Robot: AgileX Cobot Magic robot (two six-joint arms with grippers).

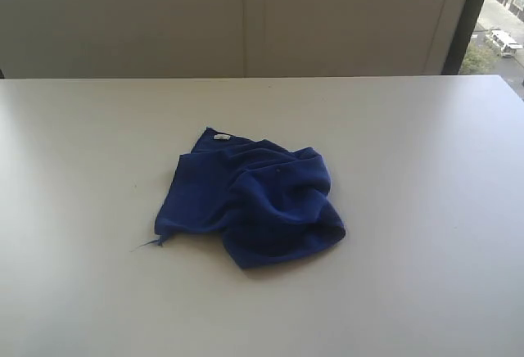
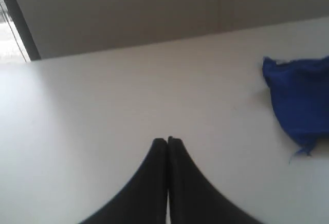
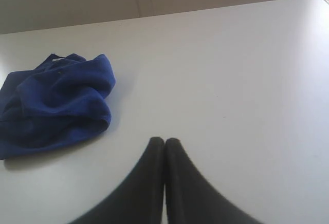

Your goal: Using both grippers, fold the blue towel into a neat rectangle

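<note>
Blue towel (image 1: 260,210), most corners seemingly hidden

Only the finger ends of each arm showed, and only in the wrist views. The left gripper (image 2: 167,141) was a dull, even black. Its two narrow fingers (image 2: 151,183) ended in small rounded tips and widened toward their bases in smooth outward curves, giving the pair a flared, tent-like outline. A thin pale seam showed between them low down. The right gripper (image 3: 164,141) looked alike: the same matte black, the same rounded tips and sweeping flare, with fingers (image 3: 144,183) softly blurred at the edges.
</note>
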